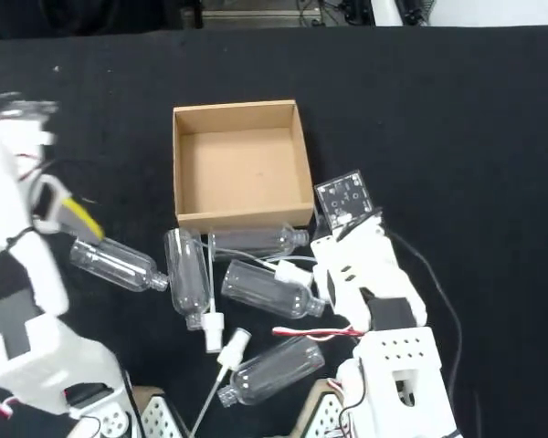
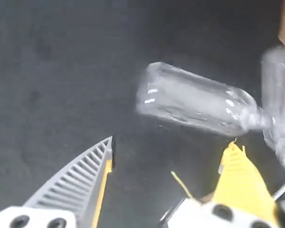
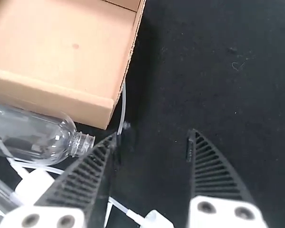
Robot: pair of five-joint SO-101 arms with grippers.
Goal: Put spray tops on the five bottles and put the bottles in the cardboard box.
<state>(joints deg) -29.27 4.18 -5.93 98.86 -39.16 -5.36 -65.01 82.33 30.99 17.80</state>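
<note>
On the black cloth table (image 1: 457, 137), just before the square brown cardboard box (image 1: 242, 173), five clear plastic bottles (image 1: 269, 289) lie on their sides, cylindrical, round-shouldered, necks uncapped; white spray tops (image 1: 215, 330) with thin dip tubes lie loose among them. Left gripper (image 2: 172, 142) is spread wide and holds nothing, one finger ribbed grey, the other yellow; the leftmost bottle (image 2: 194, 107) lies just beyond its tips. Right gripper (image 3: 153, 135), with ribbed black fingers, is parted and empty over bare cloth beside the box's corner.
</note>
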